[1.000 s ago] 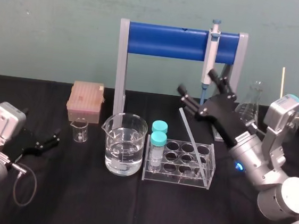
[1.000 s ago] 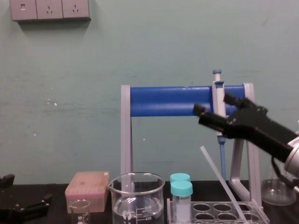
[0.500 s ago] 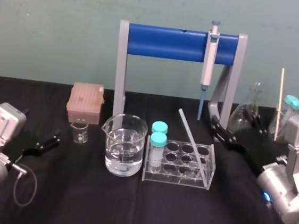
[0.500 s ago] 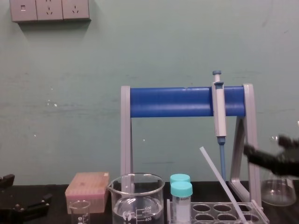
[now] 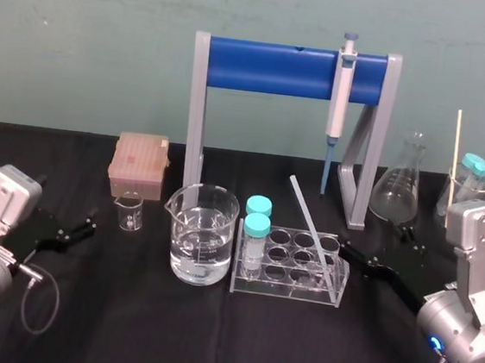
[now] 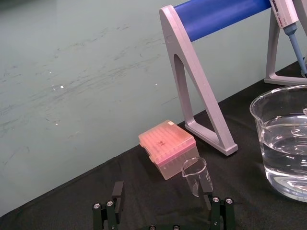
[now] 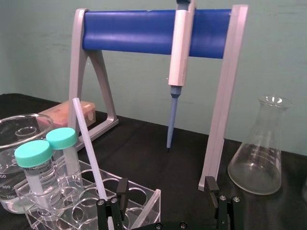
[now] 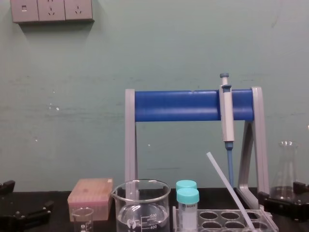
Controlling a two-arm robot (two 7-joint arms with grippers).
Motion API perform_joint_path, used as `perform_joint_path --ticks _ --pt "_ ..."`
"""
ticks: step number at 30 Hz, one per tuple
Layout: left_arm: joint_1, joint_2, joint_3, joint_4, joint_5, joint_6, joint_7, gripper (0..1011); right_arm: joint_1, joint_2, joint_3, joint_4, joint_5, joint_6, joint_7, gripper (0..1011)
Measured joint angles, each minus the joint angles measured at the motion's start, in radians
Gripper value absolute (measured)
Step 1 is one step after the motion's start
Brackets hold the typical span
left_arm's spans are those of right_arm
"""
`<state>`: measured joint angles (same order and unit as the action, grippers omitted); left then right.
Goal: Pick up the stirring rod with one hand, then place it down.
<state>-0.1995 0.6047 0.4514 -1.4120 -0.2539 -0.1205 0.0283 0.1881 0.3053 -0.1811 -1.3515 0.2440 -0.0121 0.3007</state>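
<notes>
The stirring rod (image 5: 313, 232) stands in the clear rack (image 5: 289, 277) in the middle of the black table (image 5: 166, 330). It leans. Its low end sits in a hole at the rack's front right corner, and its top tips up toward the back and the left. Two tubes (image 5: 257, 226) with blue-green caps stand at the other end of the rack, next to a big glass cup (image 5: 202, 238) with water in it.

The right gripper (image 5: 377, 241) is low over the table, just beside the right end of the rack. Its fingers (image 7: 121, 190) are spread wide apart and hold nothing. In the right wrist view the rod's low end is very close to one finger, but I cannot tell if they touch.

The left gripper (image 5: 81, 227) rests far off on the left side of the table. Its fingers (image 6: 117, 189) are apart too and hold nothing. A little glass cup (image 6: 195, 176) and a pink box (image 6: 168, 147) sit just past them.
</notes>
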Motion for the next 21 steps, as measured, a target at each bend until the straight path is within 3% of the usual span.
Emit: perform_joint_path --ticks 21 --pt "0.0 0.0 0.0 0.0 0.0 0.0 0.0 1000 -0.003 0.0 0.004 -0.002 0.006 0.003 0.003 1000"
